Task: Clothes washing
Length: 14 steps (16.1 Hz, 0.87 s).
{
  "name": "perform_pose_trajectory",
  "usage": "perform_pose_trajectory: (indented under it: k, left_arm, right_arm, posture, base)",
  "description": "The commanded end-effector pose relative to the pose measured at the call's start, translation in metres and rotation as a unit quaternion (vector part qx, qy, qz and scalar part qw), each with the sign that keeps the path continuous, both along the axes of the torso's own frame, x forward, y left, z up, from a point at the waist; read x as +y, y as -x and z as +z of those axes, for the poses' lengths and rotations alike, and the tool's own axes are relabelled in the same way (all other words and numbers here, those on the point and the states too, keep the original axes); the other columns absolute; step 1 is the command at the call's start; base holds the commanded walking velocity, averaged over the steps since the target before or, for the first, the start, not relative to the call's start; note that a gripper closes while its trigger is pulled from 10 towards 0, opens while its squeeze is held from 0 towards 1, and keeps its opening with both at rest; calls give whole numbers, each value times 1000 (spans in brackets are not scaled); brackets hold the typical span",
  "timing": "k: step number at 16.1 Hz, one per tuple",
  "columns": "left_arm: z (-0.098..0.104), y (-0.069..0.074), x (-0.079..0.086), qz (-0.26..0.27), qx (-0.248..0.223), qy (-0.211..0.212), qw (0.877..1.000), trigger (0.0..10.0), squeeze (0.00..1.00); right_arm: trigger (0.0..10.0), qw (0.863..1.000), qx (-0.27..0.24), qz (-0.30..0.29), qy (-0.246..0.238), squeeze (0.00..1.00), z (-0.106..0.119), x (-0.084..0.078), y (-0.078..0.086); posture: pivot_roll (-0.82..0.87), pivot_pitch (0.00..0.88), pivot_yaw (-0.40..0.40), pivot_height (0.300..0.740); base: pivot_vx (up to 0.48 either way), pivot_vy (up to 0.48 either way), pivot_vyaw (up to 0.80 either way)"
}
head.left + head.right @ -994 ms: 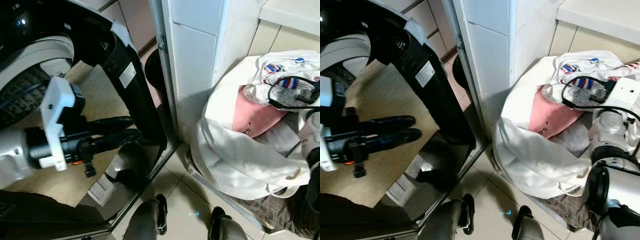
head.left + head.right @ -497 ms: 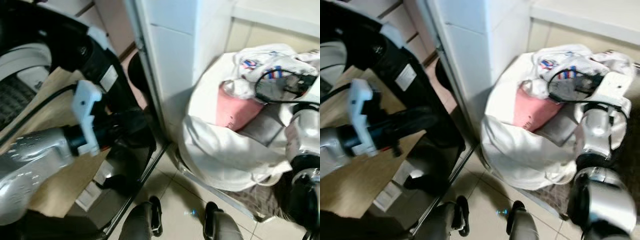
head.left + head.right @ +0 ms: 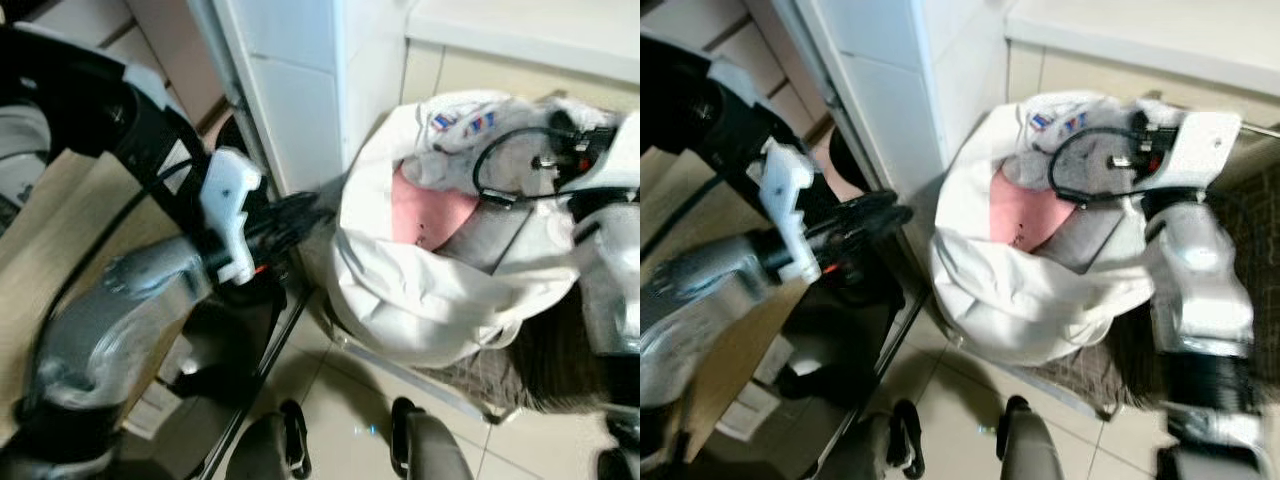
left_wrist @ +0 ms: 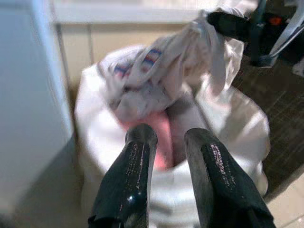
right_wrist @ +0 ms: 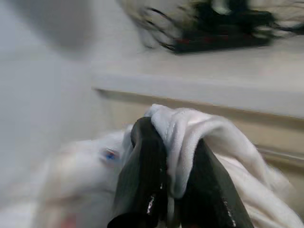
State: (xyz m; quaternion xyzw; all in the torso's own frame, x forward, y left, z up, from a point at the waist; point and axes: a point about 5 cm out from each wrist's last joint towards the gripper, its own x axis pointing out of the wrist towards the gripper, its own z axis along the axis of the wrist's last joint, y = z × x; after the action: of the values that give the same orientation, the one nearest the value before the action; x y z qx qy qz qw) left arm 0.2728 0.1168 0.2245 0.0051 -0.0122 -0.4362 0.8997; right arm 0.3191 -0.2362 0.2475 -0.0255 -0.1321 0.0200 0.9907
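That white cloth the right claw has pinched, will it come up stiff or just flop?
Probably floppy: the white cloth folds softly over the right gripper. It looks light, being thin and crumpled. It may drag neighbours along, since it lies tangled with other clothes in the laundry bag.

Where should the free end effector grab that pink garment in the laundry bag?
Probably pinch the pink garment at its exposed upper fold, coming from above through the white bag mouth. White clothes cover its far edge, and the bag wall hides its lower part.
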Motion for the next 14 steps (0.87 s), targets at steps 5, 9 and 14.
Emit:
perform_pose_trajectory:
  k: [5, 9, 14]
  left_arm:
    - [21, -18, -29, -7, -25, 101, 995, 10000, 1000]
    - [46, -23, -35, -34, -60, 185, 980, 10000, 1000]
    - [54, -3, -65, -179, -24, 253, 950, 10000, 1000]
  right_arm:
    - [0, 961, -22, 266, -68, 0, 73, 62, 38]
    - [0, 933, -30, 332, -135, 0, 95, 63, 49]
    - [0, 882, -5, 425, -204, 0, 99, 74, 59]
  posture:
    - [-197, 205, 66, 740]
    - [-204, 190, 37, 740]
    - [-194, 179, 20, 740]
  base:
    - [0, 0, 0]
    - [0, 0, 0]
    - [0, 0, 0]
